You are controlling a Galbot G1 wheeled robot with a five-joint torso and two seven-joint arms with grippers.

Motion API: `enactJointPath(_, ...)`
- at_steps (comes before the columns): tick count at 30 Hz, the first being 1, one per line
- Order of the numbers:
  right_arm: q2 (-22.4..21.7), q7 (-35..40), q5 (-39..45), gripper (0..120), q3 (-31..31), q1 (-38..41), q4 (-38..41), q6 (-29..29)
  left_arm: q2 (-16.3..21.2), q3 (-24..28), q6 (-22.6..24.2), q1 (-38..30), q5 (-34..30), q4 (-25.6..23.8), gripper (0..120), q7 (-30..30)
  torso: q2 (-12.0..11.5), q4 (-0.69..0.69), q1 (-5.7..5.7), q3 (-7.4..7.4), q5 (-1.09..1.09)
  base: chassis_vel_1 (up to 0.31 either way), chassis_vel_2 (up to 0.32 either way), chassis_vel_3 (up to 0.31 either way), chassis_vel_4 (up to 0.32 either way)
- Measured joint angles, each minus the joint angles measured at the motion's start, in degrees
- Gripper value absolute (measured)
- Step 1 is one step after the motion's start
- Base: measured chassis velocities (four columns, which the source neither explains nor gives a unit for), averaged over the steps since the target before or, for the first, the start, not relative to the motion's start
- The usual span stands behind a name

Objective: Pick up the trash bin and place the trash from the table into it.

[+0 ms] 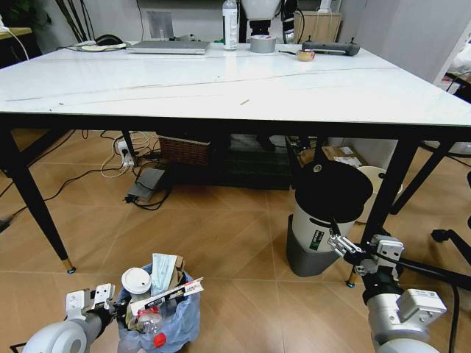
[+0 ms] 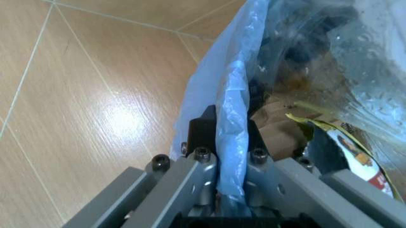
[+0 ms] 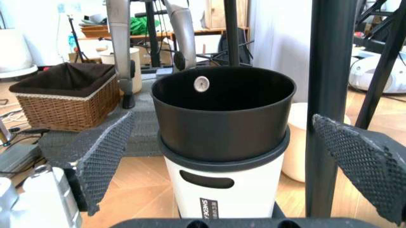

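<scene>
From the head camera I saw the trash bin (image 1: 158, 316) on the floor at near left, already stuffed with trash (image 1: 156, 283), well below and nearer than the table (image 1: 221, 88). The left gripper (image 1: 99, 303) sat just left of the bin at its rim; the right gripper (image 1: 346, 246) hung at near right, well apart, by the larger bin (image 1: 324, 220). On the left wrist camera, the fingers (image 2: 203, 130) were pinched narrow on a fold of the blue bag (image 2: 231, 118). On the right wrist camera, the mesh pads (image 3: 101, 152) stood wide, empty.
</scene>
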Motion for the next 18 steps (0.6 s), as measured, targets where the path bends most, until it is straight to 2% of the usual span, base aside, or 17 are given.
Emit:
enactJointPath(7,0.0,0.0,0.0,100,0.0,-0.1,0.0,0.0,-0.4,-0.1,-0.3,-0.1,1.1,0.8,1,0.8,0.0,0.0,0.0,0.0,0.03,0.0,0.0,0.0,0.0)
enactJointPath(12,0.0,0.0,0.0,100,0.0,0.1,-0.1,0.1,-0.4,-0.4,-0.5,0.0,1.5,1.2,23,0.9,0.0,0.0,0.0,0.02,0.0,0.0,0.0,0.0,0.0)
enactJointPath(14,0.0,0.0,0.0,100,0.0,0.1,-0.1,0.1,-0.5,-0.5,-0.5,0.1,1.5,1.2,26,1.0,0.0,0.0,0.0,0.02,0.0,0.0,0.0,0.0,0.0)
enactJointPath(18,-0.1,0.0,0.1,100,0.0,0.2,-0.2,0.1,-0.7,-0.7,-0.6,0.3,1.8,1.2,44,1.3,0.0,0.0,0.0,0.02,0.0,0.0,0.0,0.0,0.0)
